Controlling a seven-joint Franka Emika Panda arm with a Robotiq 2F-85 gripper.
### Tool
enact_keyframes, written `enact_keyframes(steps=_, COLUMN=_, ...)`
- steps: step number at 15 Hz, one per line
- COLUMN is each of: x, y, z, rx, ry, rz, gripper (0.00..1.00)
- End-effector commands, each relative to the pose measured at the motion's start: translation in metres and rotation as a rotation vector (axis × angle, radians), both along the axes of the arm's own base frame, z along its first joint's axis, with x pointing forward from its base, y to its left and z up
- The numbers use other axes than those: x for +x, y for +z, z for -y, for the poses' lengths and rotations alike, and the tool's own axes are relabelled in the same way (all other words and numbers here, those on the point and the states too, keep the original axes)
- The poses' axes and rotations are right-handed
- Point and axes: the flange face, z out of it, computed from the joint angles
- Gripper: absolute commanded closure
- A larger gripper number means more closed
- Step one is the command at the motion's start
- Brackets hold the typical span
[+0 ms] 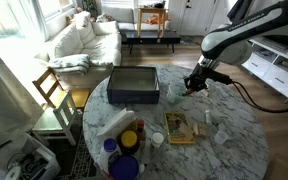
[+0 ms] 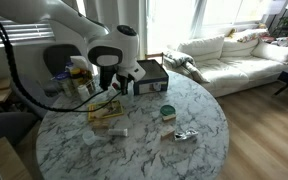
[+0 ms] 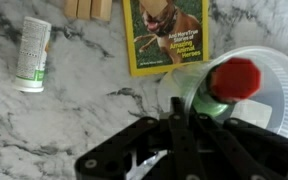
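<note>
Daylit room, bright in both exterior views. Blown out to white at the windows (image 2: 216, 14), and nearly so along the pale sofa (image 1: 84, 42) beside them. Soft, short shadows under the items on the marble table (image 2: 194, 125), with a mild sheen across its top. Low resolution, fine detail smeared, small objects hard to read. Wrist view evenly lit, with stone veining and printed text sharp at mid-frame. Dark, underexposed and out of focus at the gripper (image 3: 176, 130) along the bottom edge. Slight wide-angle bending toward the corners.
</note>
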Motion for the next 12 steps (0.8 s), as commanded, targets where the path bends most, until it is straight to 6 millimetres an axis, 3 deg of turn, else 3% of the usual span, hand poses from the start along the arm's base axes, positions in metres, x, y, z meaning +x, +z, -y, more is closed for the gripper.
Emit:
enact_keyframes(steps=1, x=-0.02, y=0.022, z=-0.015, rx=0.084, ry=0.073, rz=-0.053, gripper=0.99)
enact_keyframes(steps=6, x=-0.03, y=0.021, z=-0.032, rx=0.121, ry=0.106, rz=-0.186, gripper=0.99)
enact_keyframes(steps=12, x=-0.018, y=-0.005, z=-0.039, rx=0.085, ry=0.082, rz=-0.163, gripper=0.99)
